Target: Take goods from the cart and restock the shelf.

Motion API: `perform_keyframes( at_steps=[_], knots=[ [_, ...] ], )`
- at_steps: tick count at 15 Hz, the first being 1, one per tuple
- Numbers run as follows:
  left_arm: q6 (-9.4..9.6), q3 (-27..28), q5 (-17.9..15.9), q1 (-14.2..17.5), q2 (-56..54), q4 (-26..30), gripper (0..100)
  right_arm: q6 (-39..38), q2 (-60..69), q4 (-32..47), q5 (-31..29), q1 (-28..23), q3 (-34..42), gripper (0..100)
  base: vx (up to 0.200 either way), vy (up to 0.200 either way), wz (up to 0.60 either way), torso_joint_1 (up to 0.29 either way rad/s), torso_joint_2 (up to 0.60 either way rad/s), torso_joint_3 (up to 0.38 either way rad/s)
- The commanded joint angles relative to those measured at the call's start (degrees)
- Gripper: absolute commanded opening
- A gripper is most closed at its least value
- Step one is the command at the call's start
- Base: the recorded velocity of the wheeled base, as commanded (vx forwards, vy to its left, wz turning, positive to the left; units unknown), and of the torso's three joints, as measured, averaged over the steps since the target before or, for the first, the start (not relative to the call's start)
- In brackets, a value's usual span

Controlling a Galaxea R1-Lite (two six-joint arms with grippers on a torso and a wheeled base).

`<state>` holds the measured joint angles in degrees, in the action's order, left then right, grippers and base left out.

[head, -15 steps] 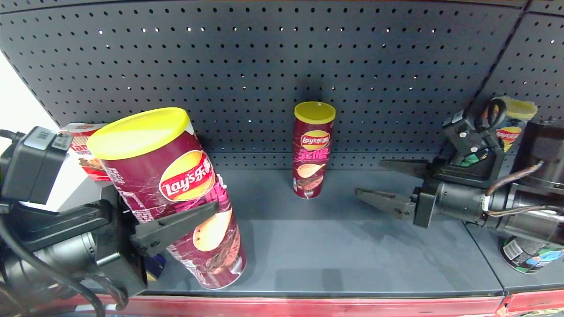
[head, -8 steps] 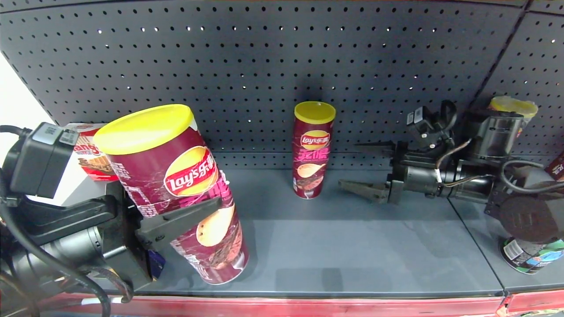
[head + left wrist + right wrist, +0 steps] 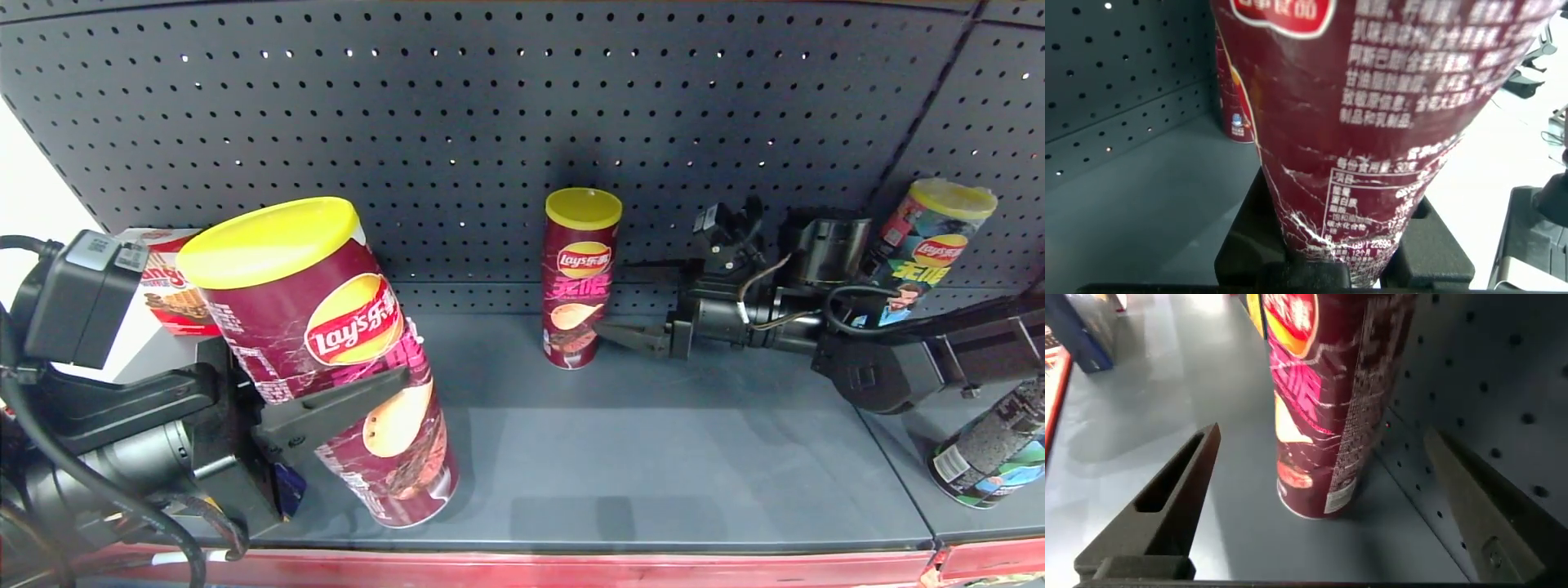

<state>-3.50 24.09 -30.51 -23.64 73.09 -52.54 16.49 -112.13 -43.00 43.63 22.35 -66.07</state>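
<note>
Head view: a tilted chip canister (image 3: 318, 359), maroon with a yellow lid, is clamped around its middle by the left gripper (image 3: 343, 400), whose fingers are pressed tight against its sides. Its base is placed at the front left of the grey shelf (image 3: 653, 457); whether it is touching the shelf cannot be told. In the left wrist view the same canister (image 3: 1372, 122) is seen rising from between the fingers. An upright chip canister (image 3: 580, 278) of the same kind is set at the back centre, just before the pegboard panel (image 3: 490, 122). The right gripper (image 3: 624, 298) is held level with its lower half, fingers spread wide, one on either side. In the right wrist view a gap is seen between each finger (image 3: 1167, 498) and that canister (image 3: 1331, 400), so nothing is gripped. A red-and-white box (image 3: 163, 286) is seen at the far left, a blue-printed canister (image 3: 939, 245) at the back right, and a dark can (image 3: 988, 465) at the front right.
</note>
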Motion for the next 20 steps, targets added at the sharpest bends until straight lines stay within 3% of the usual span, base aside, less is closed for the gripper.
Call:
perform_keyframes(
  at_steps=[1, 11, 20],
  knots=[
    [-0.02, -0.01, 0.02, -0.01, 0.12, -0.02, 0, -0.06, -1.95, -0.07, -0.21, 1.03, -0.72, 100, 0.000, 0.000, 0.00, 0.000, 0.00, 0.000],
    [-0.02, -0.27, 0.02, 0.79, -0.06, -0.02, 0, 0.03, -0.20, -0.16, -2.50, 3.23, 3.85, 100, 0.000, 0.000, 0.00, 0.000, 0.00, 0.000],
    [-0.10, -0.53, 0.02, 0.87, -0.15, -0.02, 0, -3.40, -6.52, -1.04, -4.78, 3.67, -6.17, 100, 0.000, 0.000, 0.00, 0.000, 0.00, 0.000]
  ],
)
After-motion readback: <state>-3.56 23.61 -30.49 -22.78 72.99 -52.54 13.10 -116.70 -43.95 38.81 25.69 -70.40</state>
